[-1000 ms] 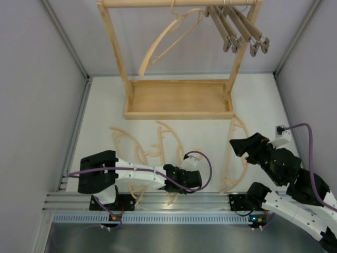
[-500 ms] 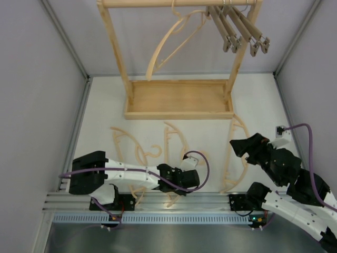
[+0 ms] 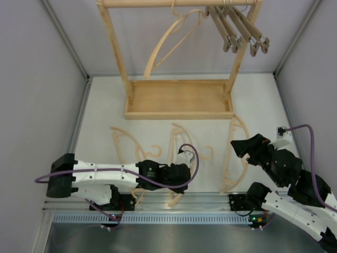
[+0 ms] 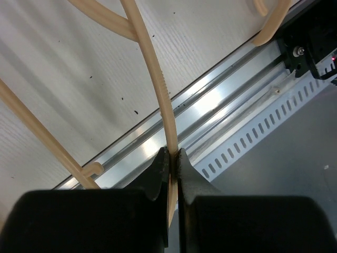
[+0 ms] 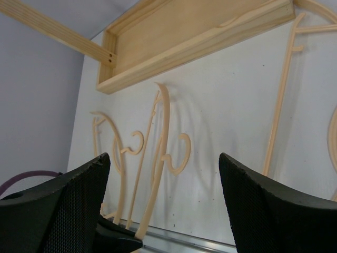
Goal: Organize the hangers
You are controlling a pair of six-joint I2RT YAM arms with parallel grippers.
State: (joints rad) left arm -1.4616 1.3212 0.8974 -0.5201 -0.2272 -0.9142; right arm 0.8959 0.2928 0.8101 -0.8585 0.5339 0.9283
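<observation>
Left tool (image 4: 169, 158) clenched on the thin bar of a pale curved hanger (image 4: 152, 68) at the tabletop (image 3: 100, 100) near edge, probably to raise it toward the rack rail (image 3: 179, 3), where the clamp bars (image 3: 239, 29) hang. Other curved hangers (image 3: 122, 142) lie flat nearby. Right tool (image 5: 162, 163) released, hovering empty. No legible writing.

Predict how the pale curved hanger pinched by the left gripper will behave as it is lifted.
The hanger is probably stiff: its thin wooden arm shows an even curve where the left gripper pinches it. It is likely light, being a slim open frame. Gripped off-centre, it may swing or twist.
</observation>
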